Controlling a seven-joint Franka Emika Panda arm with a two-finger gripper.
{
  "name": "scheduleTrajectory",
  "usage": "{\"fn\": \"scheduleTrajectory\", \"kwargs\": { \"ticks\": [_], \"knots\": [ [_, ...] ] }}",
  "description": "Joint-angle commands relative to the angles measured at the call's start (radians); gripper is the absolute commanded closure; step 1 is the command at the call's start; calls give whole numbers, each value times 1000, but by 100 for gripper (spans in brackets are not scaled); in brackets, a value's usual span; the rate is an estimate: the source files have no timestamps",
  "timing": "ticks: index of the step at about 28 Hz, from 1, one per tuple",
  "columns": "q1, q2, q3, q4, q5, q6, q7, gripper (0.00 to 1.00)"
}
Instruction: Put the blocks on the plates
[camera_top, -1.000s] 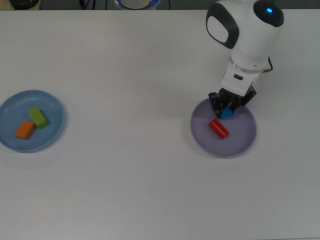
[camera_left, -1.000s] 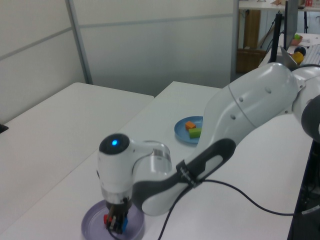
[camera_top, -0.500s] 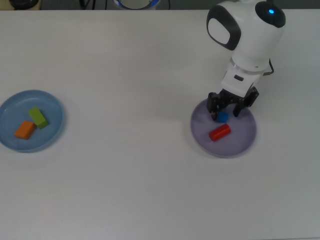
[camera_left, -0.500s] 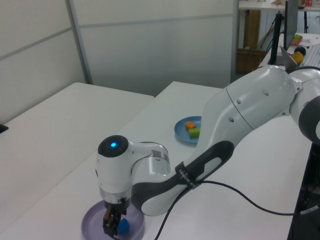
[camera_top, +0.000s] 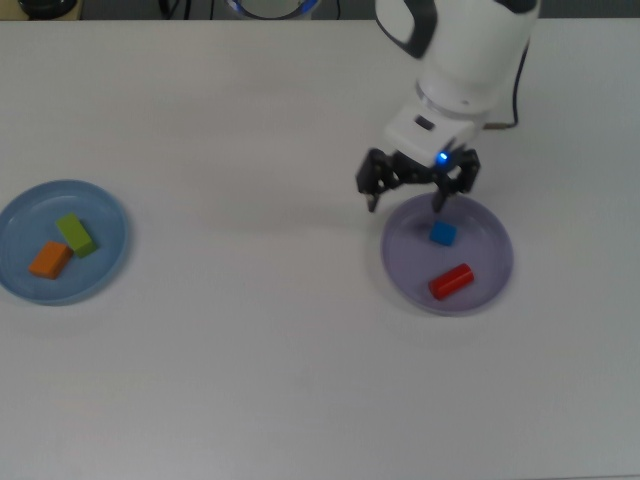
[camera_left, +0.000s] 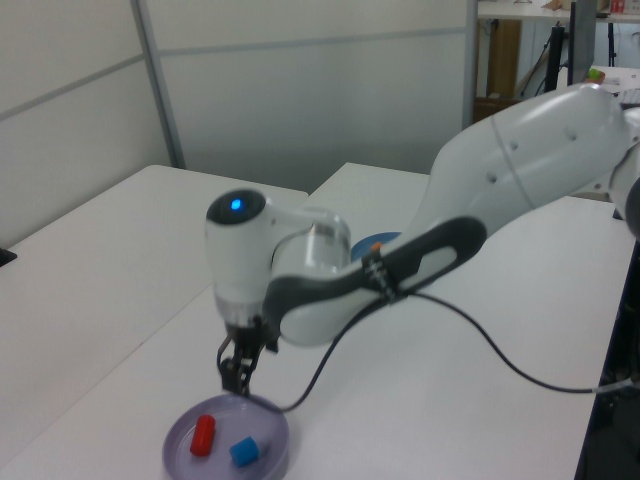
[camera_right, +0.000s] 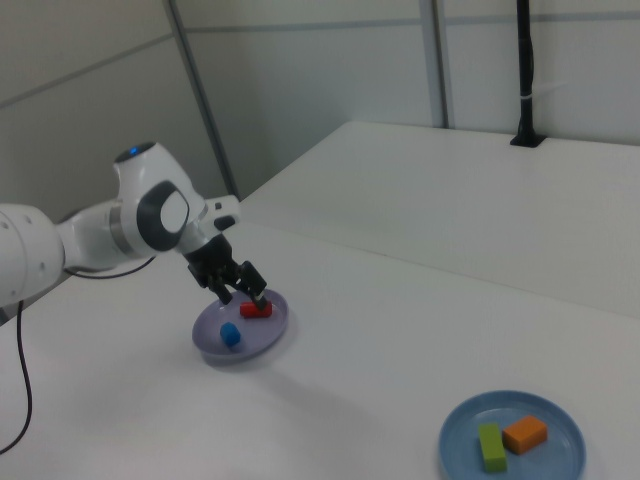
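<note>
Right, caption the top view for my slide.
Open claw above lavender plate holding blue cube and red cylinder.

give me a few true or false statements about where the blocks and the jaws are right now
1. The blue cube lies on the lavender plate. True.
2. The red cylinder lies on the light blue plate. False: it lies on the lavender plate with the blue cube.
3. The gripper has its jaws shut on the blue cube. False: the jaws are open and empty, raised above the plate's rim.
4. The orange block and the green block share the light blue plate. True.
5. One block lies on the bare table. False: all four blocks are on plates.
</note>
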Motion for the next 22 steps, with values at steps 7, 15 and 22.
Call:
{"fn": "scheduleTrajectory", "kwargs": {
  "ticks": [7,15,22],
  "knots": [
    [-137,-248,-5,-25,99,-273,-79,0],
    [-182,-343,-49,-26,98,-423,-79,0],
    [-209,-417,-117,-39,117,-414,-155,0]
  ]
}}
